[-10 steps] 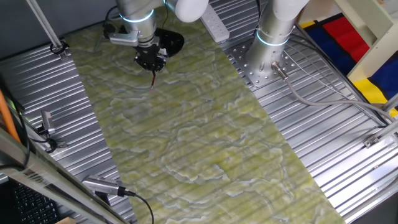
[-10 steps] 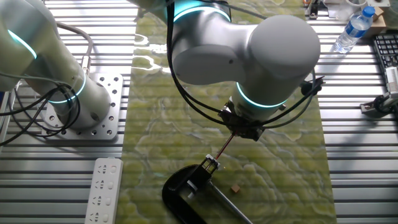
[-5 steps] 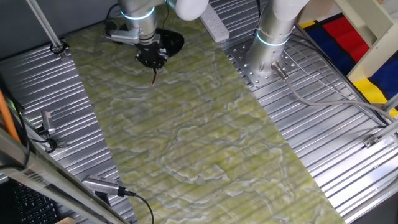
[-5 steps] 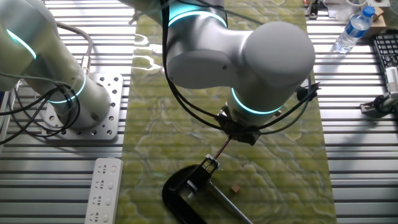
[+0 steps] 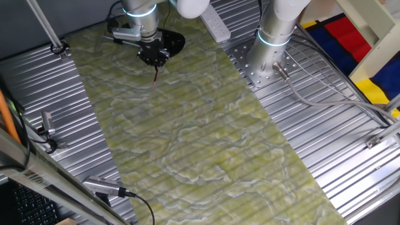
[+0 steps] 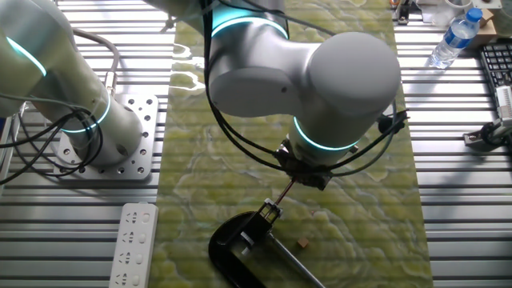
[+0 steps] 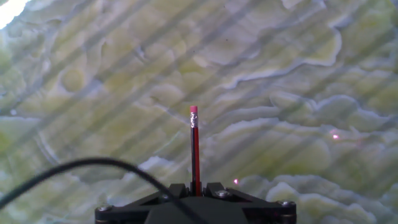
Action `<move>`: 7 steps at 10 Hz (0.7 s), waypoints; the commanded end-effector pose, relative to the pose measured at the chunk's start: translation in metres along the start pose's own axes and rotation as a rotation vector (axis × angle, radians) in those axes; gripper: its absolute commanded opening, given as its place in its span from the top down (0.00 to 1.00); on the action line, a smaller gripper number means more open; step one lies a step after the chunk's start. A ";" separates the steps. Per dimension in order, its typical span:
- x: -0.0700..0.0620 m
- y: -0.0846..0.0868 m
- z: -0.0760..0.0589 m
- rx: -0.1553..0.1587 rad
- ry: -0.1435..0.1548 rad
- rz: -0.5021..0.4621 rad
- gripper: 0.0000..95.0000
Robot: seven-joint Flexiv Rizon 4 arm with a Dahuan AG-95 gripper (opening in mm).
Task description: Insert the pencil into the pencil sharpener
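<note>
My gripper [image 5: 155,62] is shut on the thin red pencil [image 5: 155,74], which sticks out below the fingers over the green mat. In the hand view the pencil [image 7: 194,149] runs straight out from between the fingers [image 7: 215,190], pink end far from me. The glossy black pencil sharpener [image 5: 173,41] sits just behind the gripper at the mat's far end. In the other fixed view the gripper [image 6: 297,178] holds the pencil [image 6: 283,194] slanting down towards the sharpener [image 6: 230,241], its end close to the silver part on top. The sharpener is out of the hand view.
A white power strip [image 6: 132,244] lies on the metal table beside the sharpener; it also shows in one fixed view [image 5: 215,25]. A small brown block [image 6: 303,240] lies on the mat near the sharpener. The arm's base [image 5: 270,53] stands at the mat's edge. A water bottle [image 6: 452,36] lies far off.
The gripper with the pencil has moved a little towards the sharpener at the mat's far end. The pencil stays held the same way.
</note>
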State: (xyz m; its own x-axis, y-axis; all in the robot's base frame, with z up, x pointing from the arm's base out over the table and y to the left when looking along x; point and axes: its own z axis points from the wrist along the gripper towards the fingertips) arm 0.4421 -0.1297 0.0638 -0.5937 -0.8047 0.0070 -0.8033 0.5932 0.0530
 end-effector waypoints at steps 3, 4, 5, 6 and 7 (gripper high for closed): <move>0.008 0.004 0.001 0.005 -0.001 0.007 1.00; 0.008 0.004 0.001 0.010 -0.004 0.005 1.00; 0.008 0.004 0.001 0.011 -0.007 0.007 1.00; 0.008 0.004 0.001 0.008 -0.012 0.012 1.00; 0.008 0.004 0.001 0.005 -0.011 0.022 1.00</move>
State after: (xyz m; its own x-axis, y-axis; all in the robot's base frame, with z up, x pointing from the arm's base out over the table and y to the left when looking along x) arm 0.4341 -0.1340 0.0632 -0.6085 -0.7936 -0.0042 -0.7928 0.6076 0.0467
